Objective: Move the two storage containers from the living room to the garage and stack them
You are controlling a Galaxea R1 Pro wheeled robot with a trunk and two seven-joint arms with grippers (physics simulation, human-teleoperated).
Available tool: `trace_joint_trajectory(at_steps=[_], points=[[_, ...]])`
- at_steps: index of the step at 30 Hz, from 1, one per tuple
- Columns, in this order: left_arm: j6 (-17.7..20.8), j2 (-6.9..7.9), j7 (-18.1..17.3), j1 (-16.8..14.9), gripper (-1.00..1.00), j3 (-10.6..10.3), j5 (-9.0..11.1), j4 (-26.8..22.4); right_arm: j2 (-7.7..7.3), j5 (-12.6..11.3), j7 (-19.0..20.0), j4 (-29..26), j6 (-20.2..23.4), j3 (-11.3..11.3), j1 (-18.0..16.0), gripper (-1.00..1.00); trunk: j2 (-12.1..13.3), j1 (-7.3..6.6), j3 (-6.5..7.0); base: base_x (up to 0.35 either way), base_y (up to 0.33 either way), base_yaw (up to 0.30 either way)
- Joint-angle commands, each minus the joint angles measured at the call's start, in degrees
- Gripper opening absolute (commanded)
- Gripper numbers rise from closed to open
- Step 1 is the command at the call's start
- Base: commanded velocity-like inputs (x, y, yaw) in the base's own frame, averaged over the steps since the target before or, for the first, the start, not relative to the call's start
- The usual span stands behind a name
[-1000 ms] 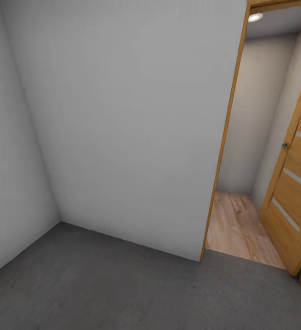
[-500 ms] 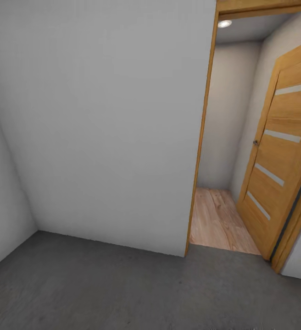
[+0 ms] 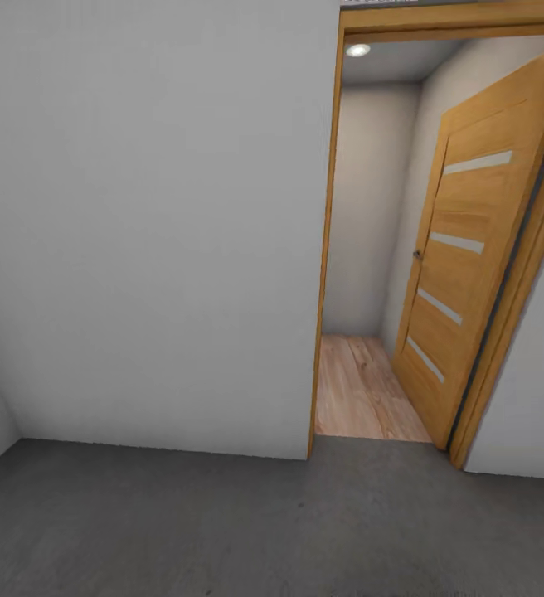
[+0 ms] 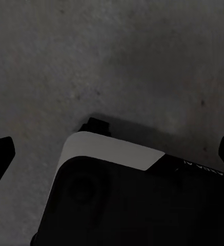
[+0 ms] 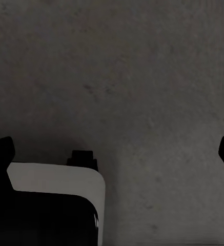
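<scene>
Both the left end effector [image 4: 112, 154] and the right end effector [image 5: 114, 154] hang spread and empty over the floor [image 3: 222, 531]. Ahead, an open door [image 3: 463, 257] narrows the doorway; clipping it is likely. No storage containers are in sight.

No text, label, brand, number or sign can be read in any view. The left wrist view has a row of white lettering on the dark robot base [image 4: 142, 205] (near its upper edge, too cut off and hidden to read). The wall [image 3: 139, 207], the door [image 3: 454, 265] and the floor [image 3: 222, 522] bear no writing that shows.
</scene>
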Motion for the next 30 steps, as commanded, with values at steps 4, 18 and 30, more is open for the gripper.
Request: trace_joint_trajectory(at_steps=[4, 18, 30], points=[[-0.14, -0.07, 0.20, -0.04, 1.00, -0.50, 0.72, 0.09, 0.05, -0.46, 0.01, 0.18, -0.26, 0.54, -0.07, 1.00, -0.04, 0.00, -0.07, 0.000, 0.000, -0.260], [-0.14, -0.14, 0.19, -0.02, 1.00, -0.50, 0.83, 0.12, 0.05, -0.46, 0.01, 0.17, -0.28, 0.57, -0.07, 1.00, -0.04, 0.00, -0.07, 0.000, 0.000, -0.261], [-0.14, -0.11, 0.19, -0.02, 1.00, -0.50, 0.83, 0.12, 0.05, -0.46, 0.01, 0.19, -0.28, 0.57, -0.07, 1.00, -0.04, 0.00, -0.07, 0.000, 0.000, -0.261]])
